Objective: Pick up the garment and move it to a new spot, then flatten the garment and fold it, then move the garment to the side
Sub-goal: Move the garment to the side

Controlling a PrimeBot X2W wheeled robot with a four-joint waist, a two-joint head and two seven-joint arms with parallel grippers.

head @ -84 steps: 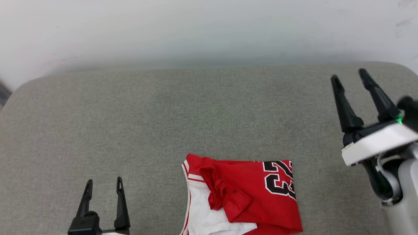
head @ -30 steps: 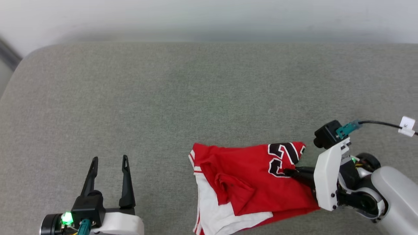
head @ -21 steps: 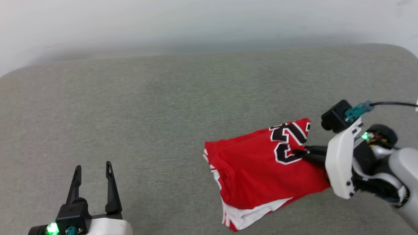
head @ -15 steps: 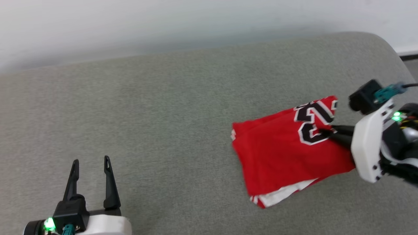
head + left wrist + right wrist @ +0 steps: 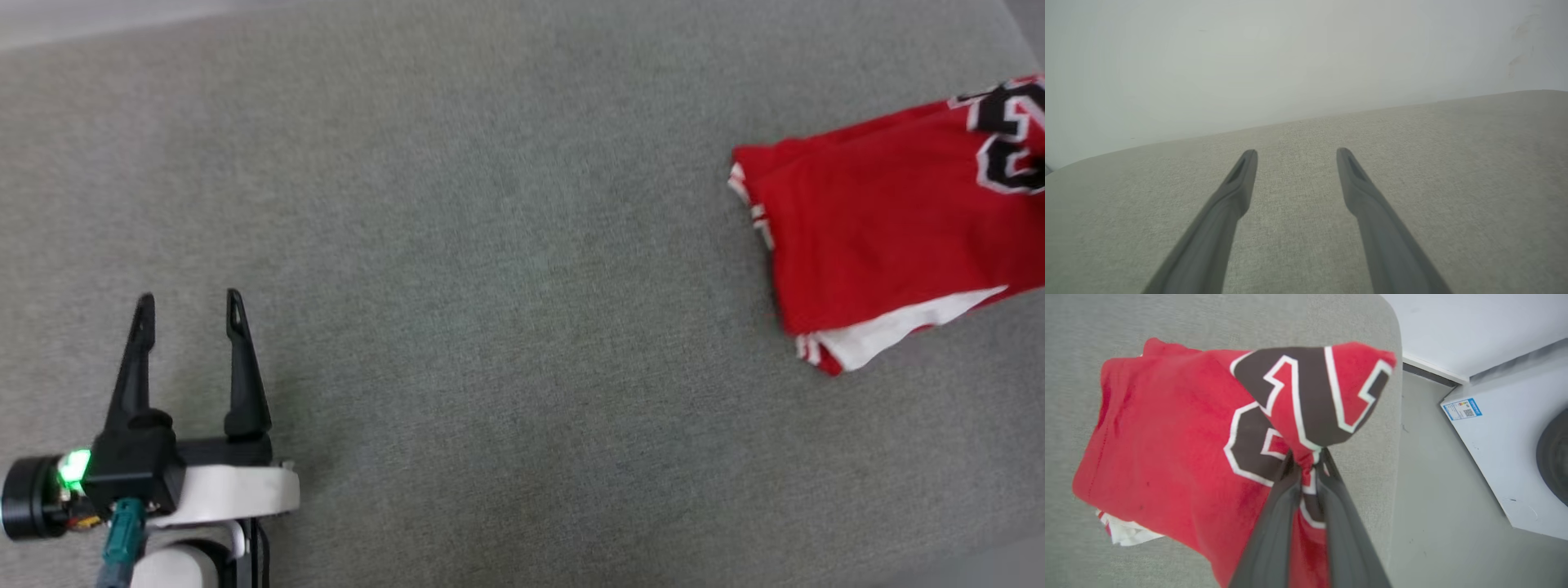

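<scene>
On grey padded surface (image 5: 490, 245), near right edge, garment (image 5: 882, 237) is pinched by right claw (image 5: 1308, 458); left claw (image 5: 190, 296) is held spread.

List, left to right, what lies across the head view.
left hand, open, at the lower left → bare stretch of the grey fabric surface → red jersey with a black number, running off the right edge
</scene>
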